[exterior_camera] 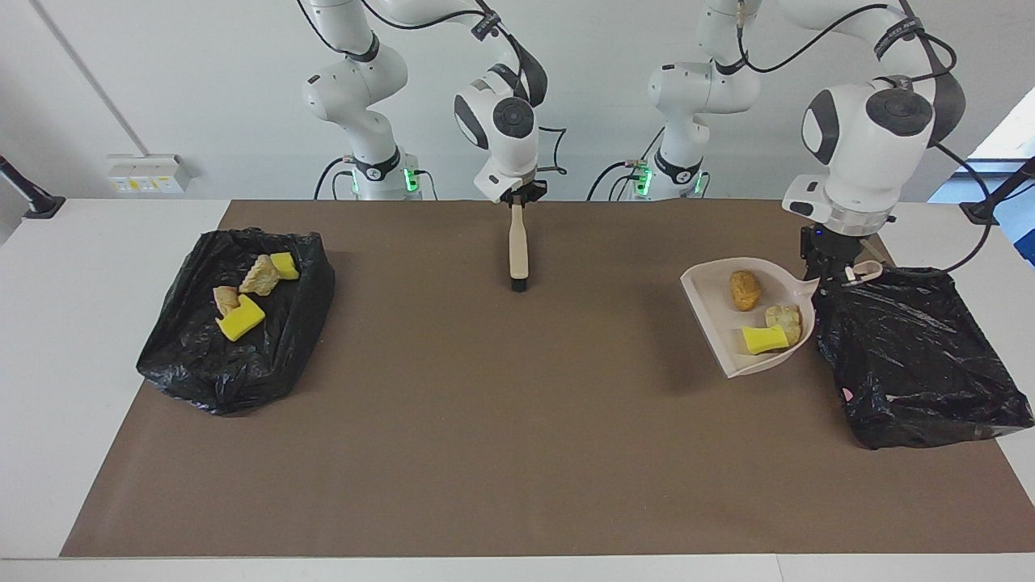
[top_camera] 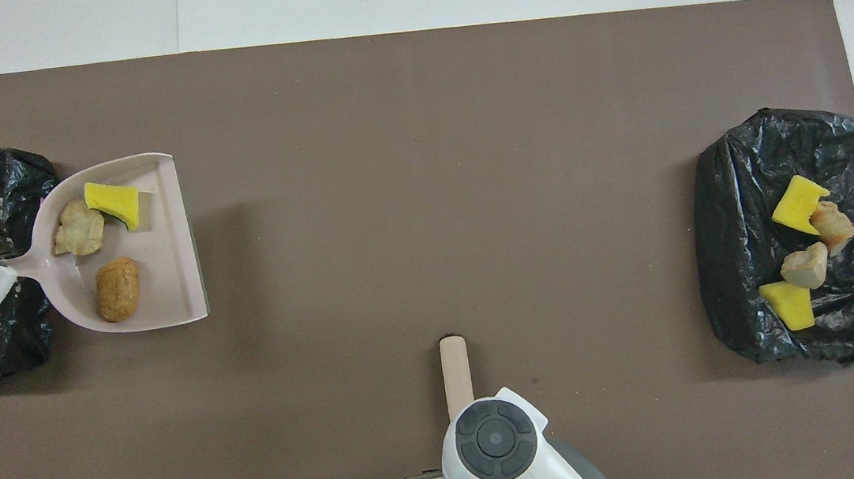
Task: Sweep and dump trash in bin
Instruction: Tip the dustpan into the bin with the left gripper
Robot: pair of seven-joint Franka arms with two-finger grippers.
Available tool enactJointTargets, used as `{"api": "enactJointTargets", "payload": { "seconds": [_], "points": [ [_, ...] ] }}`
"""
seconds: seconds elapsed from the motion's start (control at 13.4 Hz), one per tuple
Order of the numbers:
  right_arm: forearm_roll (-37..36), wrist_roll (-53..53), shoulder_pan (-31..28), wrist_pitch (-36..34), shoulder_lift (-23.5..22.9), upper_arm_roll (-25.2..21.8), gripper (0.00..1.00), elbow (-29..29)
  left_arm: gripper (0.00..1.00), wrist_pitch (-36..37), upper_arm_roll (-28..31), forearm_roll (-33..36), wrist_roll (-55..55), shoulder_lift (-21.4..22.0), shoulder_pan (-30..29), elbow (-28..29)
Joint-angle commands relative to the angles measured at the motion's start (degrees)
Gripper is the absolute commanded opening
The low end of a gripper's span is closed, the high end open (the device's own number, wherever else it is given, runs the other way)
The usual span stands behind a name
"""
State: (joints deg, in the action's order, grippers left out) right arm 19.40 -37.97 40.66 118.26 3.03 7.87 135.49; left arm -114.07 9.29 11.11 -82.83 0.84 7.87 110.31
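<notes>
Your left gripper (exterior_camera: 831,267) grasps the dustpan (exterior_camera: 720,319) handle beside the bin (exterior_camera: 914,356); tip early and scraps (exterior_camera: 764,327) spill. Right gripper (exterior_camera: 517,196) clenches the brush (exterior_camera: 517,246).

A plain brown mat (exterior_camera: 485,420) covers the white counter (exterior_camera: 105,242). The dustpan (exterior_camera: 711,319) is pale pinkish beige, and in it sit a bright yellow sponge piece (exterior_camera: 763,339) with a dark green edge, an orange-brown chunk (exterior_camera: 745,289) and a paler tan one (exterior_camera: 784,320). Both bin liners, (exterior_camera: 914,356) and (exterior_camera: 234,339), are glossy crinkled black. The brush (exterior_camera: 518,242) has a cream handle and black bristles. The arms are white with dark grey joints.
</notes>
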Motion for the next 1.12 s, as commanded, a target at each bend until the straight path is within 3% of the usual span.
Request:
{"api": "enactJointTargets", "payload": {
  "seconds": [0.0,0.3,0.37,0.45,0.52,0.82,1.04],
  "points": [
    [-0.41,0.44,-0.05,1.97,-0.48,-0.05,0.0,0.57,0.0,0.77,5.28,-3.36,-6.19,-1.71,0.13,-3.85],
    [-0.41,0.18,-0.14,3.74,-1.98,-0.05,0.01,0.31,0.0,5.68,13.02,-6.7,-14.62,-8.03,-0.04,-14.73],
    [-0.32,0.26,-0.14,3.65,-2.24,-0.05,0.26,-0.04,0.0,8.05,15.3,-7.23,-15.34,-10.31,-0.13,-18.51],
    [-0.41,0.61,-0.31,3.56,-2.77,-0.05,0.74,-0.65,0.0,9.55,16.45,-7.15,-16.39,-11.99,-1.0,-20.81],
    [-0.41,0.61,-0.23,3.47,-3.03,-0.05,1.0,-1.36,0.0,9.56,16.64,-7.07,-19.62,-13.31,-2.66,-22.66],
    [-1.64,1.83,-1.8,3.82,-5.32,-0.57,1.0,-5.14,0.0,6.85,16.82,-7.33,-31.92,-21.57,-9.7,-32.25],
    [-6.98,3.6,-7.94,3.91,-5.5,-0.49,1.0,-8.91,0.0,4.39,16.64,-5.93,-35.99,-24.31,-11.38,-35.33]
  ]
}}
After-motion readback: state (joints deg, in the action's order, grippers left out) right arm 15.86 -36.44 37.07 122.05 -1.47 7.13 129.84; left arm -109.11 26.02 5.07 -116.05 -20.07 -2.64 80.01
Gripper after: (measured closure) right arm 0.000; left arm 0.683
